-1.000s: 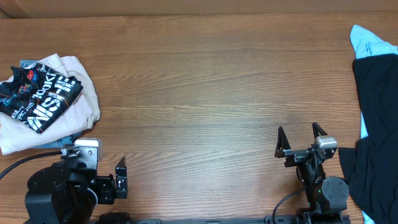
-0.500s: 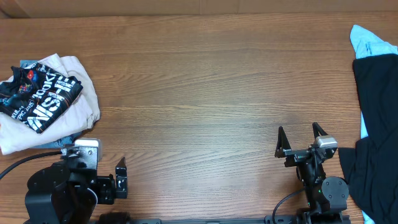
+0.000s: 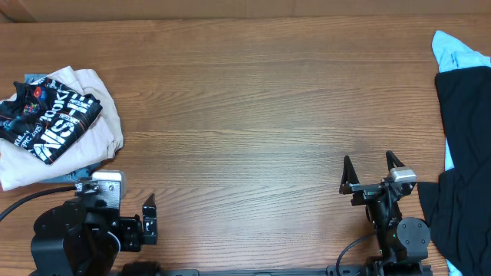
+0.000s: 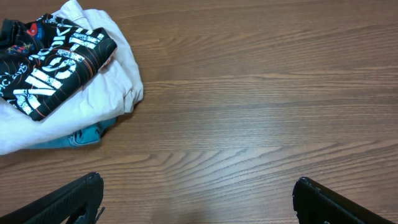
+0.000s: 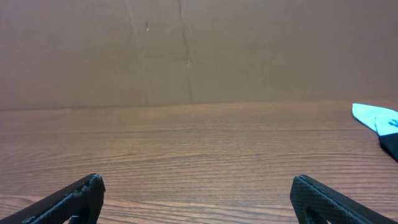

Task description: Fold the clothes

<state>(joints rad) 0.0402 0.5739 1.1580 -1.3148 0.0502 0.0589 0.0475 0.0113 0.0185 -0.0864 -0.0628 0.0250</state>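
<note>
The clothes, a black garment with white block lettering (image 3: 46, 119), lie folded on top of beige trousers (image 3: 103, 123) at the far left of the wooden table. The garment also shows at the top left of the left wrist view (image 4: 53, 65). My left gripper (image 3: 126, 207) is open and empty near the front edge, just right of and in front of that pile; its fingers (image 4: 198, 202) frame bare wood. My right gripper (image 3: 368, 165) is open and empty at the front right, also over bare wood (image 5: 198, 199).
A plain dark garment (image 3: 464, 153) with a light-blue cloth (image 3: 456, 50) lies at the right edge; the blue corner shows in the right wrist view (image 5: 376, 118). A blue cloth (image 4: 87, 134) peeks from under the trousers. A cardboard wall (image 5: 186, 50) backs the table.
</note>
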